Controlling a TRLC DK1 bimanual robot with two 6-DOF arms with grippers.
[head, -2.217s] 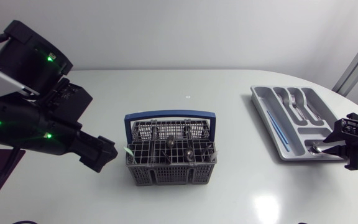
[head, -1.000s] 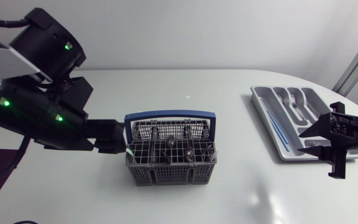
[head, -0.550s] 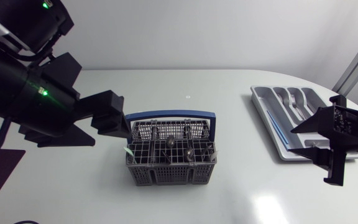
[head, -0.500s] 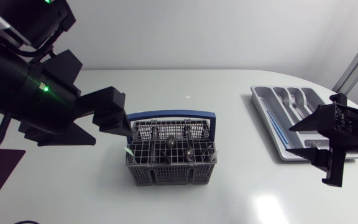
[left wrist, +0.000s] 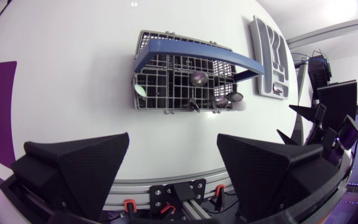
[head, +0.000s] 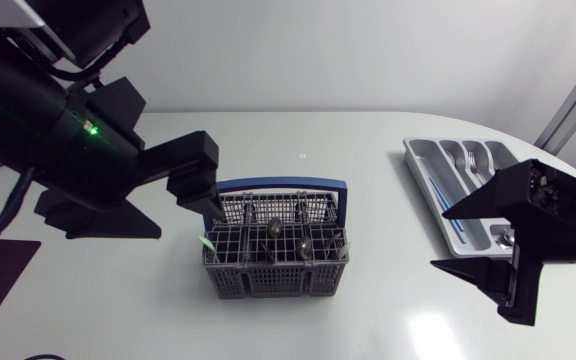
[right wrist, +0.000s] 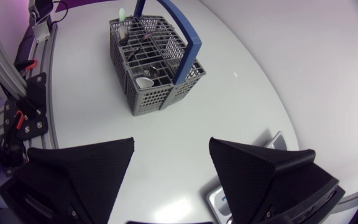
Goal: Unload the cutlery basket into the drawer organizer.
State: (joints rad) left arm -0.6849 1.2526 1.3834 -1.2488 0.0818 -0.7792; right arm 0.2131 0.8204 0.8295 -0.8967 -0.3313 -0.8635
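A grey plastic grid basket [head: 273, 284] with a curved blue handle [head: 273, 186] stands upright in the middle of the white tabletop [head: 368, 140]. Inside it stand a few dark metal spoons [head: 306, 245] with their round ends up. A pale green piece [head: 206, 242] sits at one corner and a small white round piece [left wrist: 238, 106] at another.

The left hand [head: 183, 218] is black and hangs in the air. Its two wide fingers are far apart and hold nothing. The basket is just ahead of this hand and lower down. One finger [head: 196, 170] is up over the basket's back corner, beside the blue handle. In the left wrist view the whole basket shows ahead of the gap between the fingers.

The right hand [head: 438, 240] is up in the air too. Its two fingers are spread wide and nothing is between them. The basket is well apart from it, far ahead across the tabletop.

A long grey plastic tray [head: 420, 165] with several slots lies flat right beside this hand, partly hidden behind its upper finger. Two shiny metal forks [head: 473, 160] lie side by side in the slots far from the hand. Two thin blue sticks lie in the long narrow slot. A small shiny metal piece [head: 504, 236] lies in the slot nearest the hand, but too much of it is hidden to name it.
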